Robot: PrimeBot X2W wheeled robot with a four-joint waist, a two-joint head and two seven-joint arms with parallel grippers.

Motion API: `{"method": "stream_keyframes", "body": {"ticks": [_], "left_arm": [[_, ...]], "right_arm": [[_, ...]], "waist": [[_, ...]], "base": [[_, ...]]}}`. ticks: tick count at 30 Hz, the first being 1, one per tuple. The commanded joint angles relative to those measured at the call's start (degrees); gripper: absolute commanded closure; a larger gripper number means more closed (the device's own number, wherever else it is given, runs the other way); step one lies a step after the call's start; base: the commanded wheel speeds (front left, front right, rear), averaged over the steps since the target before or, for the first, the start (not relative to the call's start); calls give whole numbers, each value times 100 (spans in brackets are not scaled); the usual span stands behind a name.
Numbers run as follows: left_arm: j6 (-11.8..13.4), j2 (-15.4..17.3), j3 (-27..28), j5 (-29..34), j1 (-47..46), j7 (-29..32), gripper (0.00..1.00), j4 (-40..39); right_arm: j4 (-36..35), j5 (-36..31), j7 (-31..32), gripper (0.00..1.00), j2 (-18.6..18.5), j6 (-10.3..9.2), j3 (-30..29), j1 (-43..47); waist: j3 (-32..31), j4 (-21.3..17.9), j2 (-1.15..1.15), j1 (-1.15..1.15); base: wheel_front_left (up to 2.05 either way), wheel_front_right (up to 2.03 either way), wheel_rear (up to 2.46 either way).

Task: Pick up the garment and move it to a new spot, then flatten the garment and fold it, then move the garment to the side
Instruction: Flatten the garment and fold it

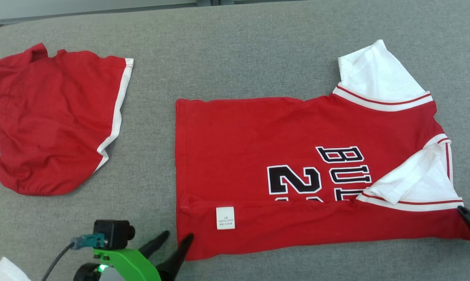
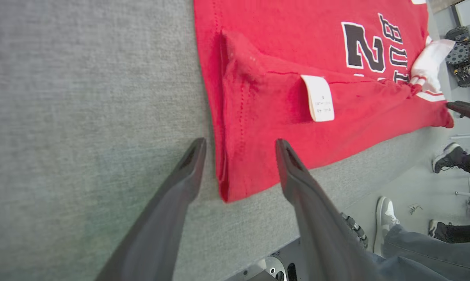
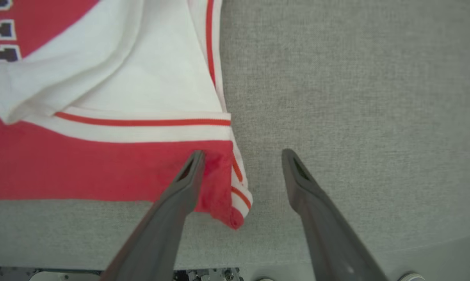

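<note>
Two garments lie on the grey table (image 1: 235,47), and mine is the bigger one, the red jersey (image 1: 258,136). It is spread just ahead of me and right of centre, well apart from the red shorts (image 1: 51,117) off to my left. Its long axis runs across me, with the hem to my left and the white sleeves to my right.

The near long edge is turned up over the body in a narrow band (image 1: 317,226), which carries a white label (image 1: 225,217) at its left end. That band is the fold I have just made and let go: its two ends lie one before each arm, so each arm had its own corner and neither needed to cross.

My left gripper (image 2: 241,142) is spread wide and holds nothing, with the near hem corner (image 2: 225,191) lying between its fingers. My right gripper (image 3: 243,153) is also wide and empty. One finger lies over the red edge and the other over bare table, with the shoulder corner (image 3: 237,218) between them.
</note>
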Motion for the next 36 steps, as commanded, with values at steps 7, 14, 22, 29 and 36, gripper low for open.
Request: {"method": "stream_keyframes", "body": {"ticks": [7,14,22,29,36], "left_arm": [[502,394,387,541,-662,-40,0,-643],[206,-150,316,845,-2505,417,0,-35],[-355,-1066,-26,909,-3810,487,0,1465],[-685,-1444,-185,914,-4208,402,0,2258],[-921,-1644,-321,858,-4398,461,69,2593]], "right_arm": [[-1183,-13,-37,0,194,-1,-353,-906],[-525,-340,314,0,-251,-2,178,-2988],[1106,-666,132,0,-388,-1,912,-4652],[2137,-835,-129,0,-363,0,1368,-5236],[2527,-401,-238,100,-219,11,1716,-5332]], "waist": [[501,-34,0,0],[1421,451,0,0],[1770,850,0,0],[1822,881,0,0],[1836,798,0,0]], "base": [[0,0,0],[0,0,0],[0,0,0],[0,0,0],[0,0,0]]}}
